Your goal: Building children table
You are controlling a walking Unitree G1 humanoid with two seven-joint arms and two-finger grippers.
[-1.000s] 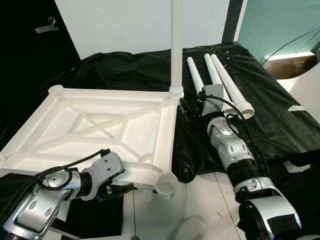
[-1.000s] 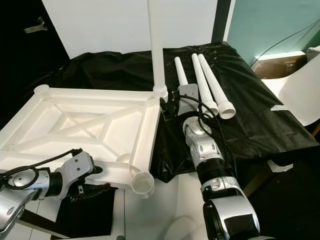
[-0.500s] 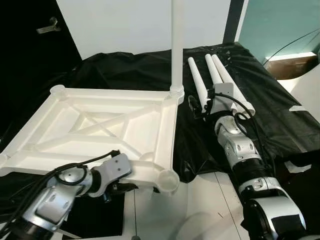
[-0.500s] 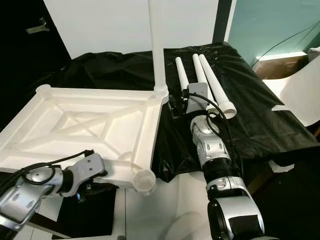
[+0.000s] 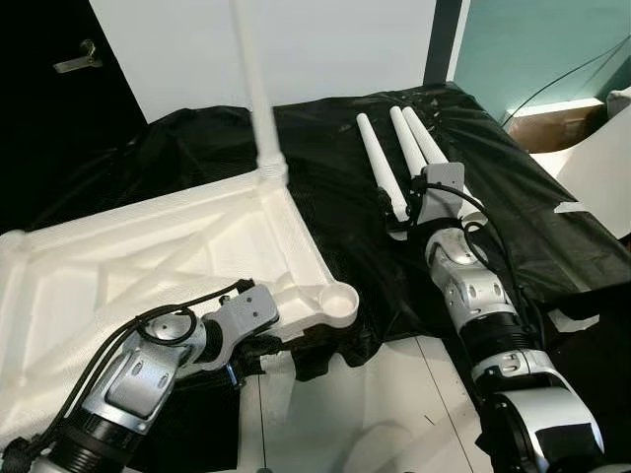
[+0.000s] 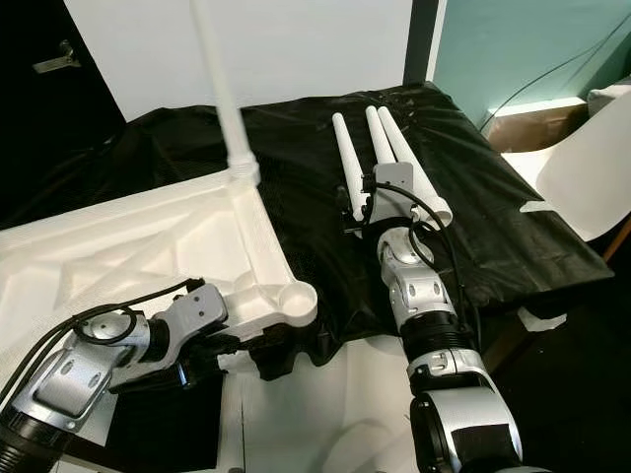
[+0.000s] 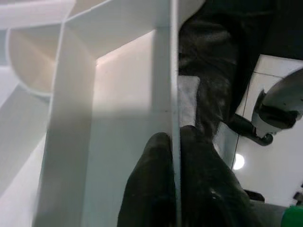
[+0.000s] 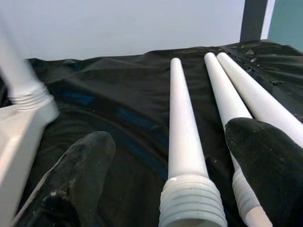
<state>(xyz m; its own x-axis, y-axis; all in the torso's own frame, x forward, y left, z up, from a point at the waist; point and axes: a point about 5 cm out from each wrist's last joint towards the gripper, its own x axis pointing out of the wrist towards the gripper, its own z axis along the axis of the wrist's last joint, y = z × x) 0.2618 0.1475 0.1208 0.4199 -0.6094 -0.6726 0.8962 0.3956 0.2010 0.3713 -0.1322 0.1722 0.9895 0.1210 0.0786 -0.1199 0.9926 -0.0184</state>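
In the left eye view, a big white plastic table top lies upside down on a bench covered with a black sheet. One white plastic leg stands up from the far corner of the table top. The near corner has a round empty socket. The left gripper sits at the near edge of the table top, beside that socket. Three loose white plastic legs lie side by side on the black sheet, to the right of the table top. The right gripper hovers at their near ends.

In the right eye view, the same things show. A white floor lies below the bench edge. A white curved chair stands to the far right.

In the left wrist view, the left gripper pinches a thin white rib of the table top between its two black fingers. It holds the rib tight.

In the right wrist view, the right gripper is spread wide apart. One black finger is on one side and the other is on the far side. The ribbed end of the nearest loose leg sits between them, not touched.
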